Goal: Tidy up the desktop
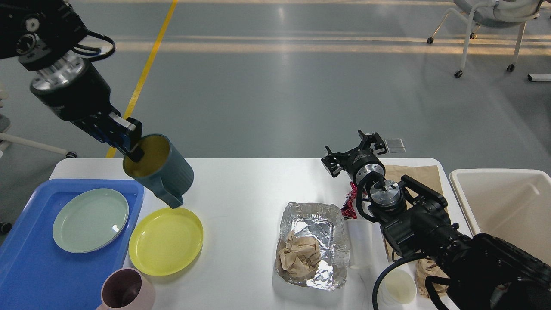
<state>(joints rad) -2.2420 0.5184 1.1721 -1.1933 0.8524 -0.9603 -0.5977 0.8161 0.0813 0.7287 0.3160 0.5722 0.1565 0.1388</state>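
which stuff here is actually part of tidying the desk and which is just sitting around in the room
Part of the job:
desktop
teal mug held by the left gripper
blue tray with green plate
yellow plate
pink mug
foil tray with crumpled paper
cream bin

Just lying about:
wheeled chair
yellow floor line

Black jointed arms (430, 224), silver wrist rings, looped black cables, seemingly blue-sided left gripper (129, 144)
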